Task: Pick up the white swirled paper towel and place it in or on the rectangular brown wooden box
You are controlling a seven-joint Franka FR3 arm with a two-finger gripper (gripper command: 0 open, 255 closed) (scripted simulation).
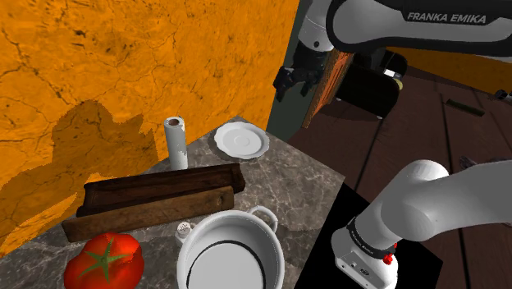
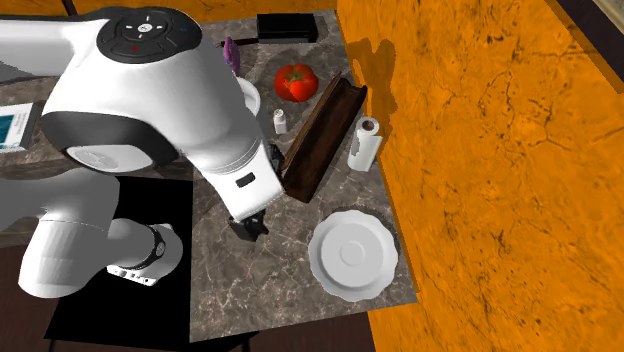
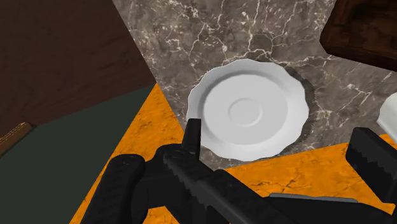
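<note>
Nearest in the shoulder view, a red tomato [image 1: 104, 259] and a white pot [image 1: 230, 250] stand on the marble counter [image 1: 304, 176], both in front of the long brown wooden box [image 1: 156, 201]. A small white shaker [image 1: 184, 230] stands between the pot and the box, just beside the front wall of the box. The box lies flat along the counter.

Just behind the box, near its far long side, the white paper towel roll [image 1: 176, 141] stands upright on the counter, between the box and the orange wall [image 1: 123, 57]. A white plate [image 1: 242, 139] with a wavy rim lies beyond the end of the box, on the shoulder view's right.

The gripper [image 2: 250, 225] hangs above the counter off this same end of the box, on the side away from the wall and well apart from the roll. In the wrist view its two black fingers [image 3: 191, 137] stand wide apart and hold nothing, and the plate lies on the counter below, between them.
</note>
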